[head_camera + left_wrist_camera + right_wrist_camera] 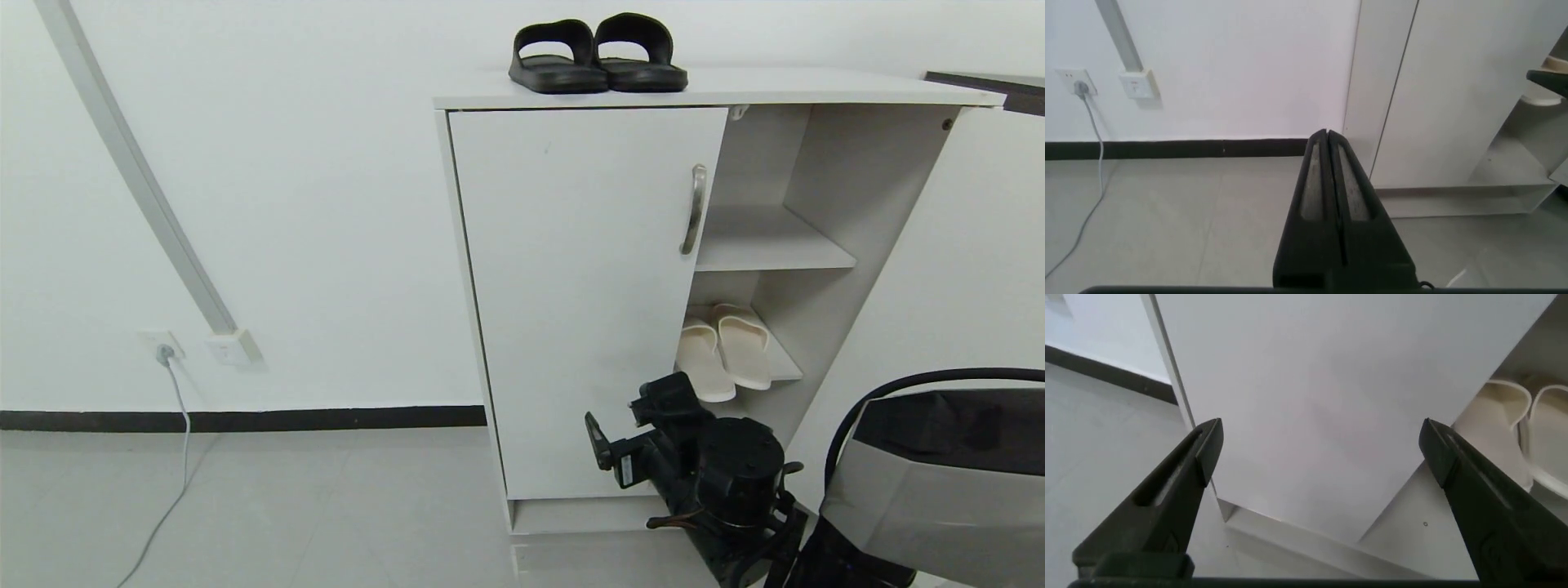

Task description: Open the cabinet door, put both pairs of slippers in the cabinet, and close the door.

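Black slippers [598, 55] sit at 12 o'clock of a plain white cabinet [584, 302] with a silver handle [695, 209], while cream slippers [722, 355] show at 6 o'clock from that handle. The wall [286, 163] is unpatterned white, edged by a black skirting stripe [245, 419] above a pale grey floor [326, 506], with a grey cable [175, 457] at 8 o'clock of the cabinet. The right pincer [1320, 437] is black.

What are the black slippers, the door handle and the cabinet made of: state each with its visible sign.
Black slippers: likely moulded foam or rubber; matte, thick one-piece soles and straps.
Handle: looks like brushed metal; silvery sheen.
Cabinet: probably laminated board; flat, smooth white panels.
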You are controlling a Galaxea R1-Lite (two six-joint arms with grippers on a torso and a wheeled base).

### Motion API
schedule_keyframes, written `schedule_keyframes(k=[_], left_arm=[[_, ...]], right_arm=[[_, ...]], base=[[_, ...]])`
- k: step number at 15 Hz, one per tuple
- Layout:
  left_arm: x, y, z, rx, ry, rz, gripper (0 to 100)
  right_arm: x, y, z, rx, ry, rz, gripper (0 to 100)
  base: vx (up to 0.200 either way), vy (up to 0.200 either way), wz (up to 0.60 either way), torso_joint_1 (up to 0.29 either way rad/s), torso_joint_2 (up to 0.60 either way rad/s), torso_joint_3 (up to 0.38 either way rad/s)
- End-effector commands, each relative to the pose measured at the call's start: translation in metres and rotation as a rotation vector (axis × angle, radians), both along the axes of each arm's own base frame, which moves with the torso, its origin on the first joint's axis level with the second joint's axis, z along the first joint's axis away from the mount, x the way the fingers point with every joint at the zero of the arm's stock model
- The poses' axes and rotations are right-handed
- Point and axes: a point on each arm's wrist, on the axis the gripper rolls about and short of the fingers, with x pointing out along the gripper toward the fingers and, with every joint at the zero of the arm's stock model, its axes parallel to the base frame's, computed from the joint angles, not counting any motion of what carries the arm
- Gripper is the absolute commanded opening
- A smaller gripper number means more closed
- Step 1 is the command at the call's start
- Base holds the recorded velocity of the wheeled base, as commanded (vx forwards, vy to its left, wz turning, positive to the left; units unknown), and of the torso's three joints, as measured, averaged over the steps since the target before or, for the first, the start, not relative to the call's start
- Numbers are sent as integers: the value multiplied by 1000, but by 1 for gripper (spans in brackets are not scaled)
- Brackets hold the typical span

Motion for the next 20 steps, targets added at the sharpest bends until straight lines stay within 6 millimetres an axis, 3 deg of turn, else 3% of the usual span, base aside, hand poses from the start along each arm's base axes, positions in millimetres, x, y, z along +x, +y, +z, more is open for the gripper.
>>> schedule_keyframes(k=[1,8,20], left_arm=[[0,0,0,0,1,1,0],[0,0,0,0,1,1,0],[0,0,0,0,1,3,0]], right_arm=[[0,1,-3,-6,6,2,100],[0,1,-8,-16,1,24,100],[0,2,-7,-16,-3,24,100]], base=[[0,0,0,0,0,0],[0,0,0,1,-18,-17],[0,0,0,76,-413,-345]])
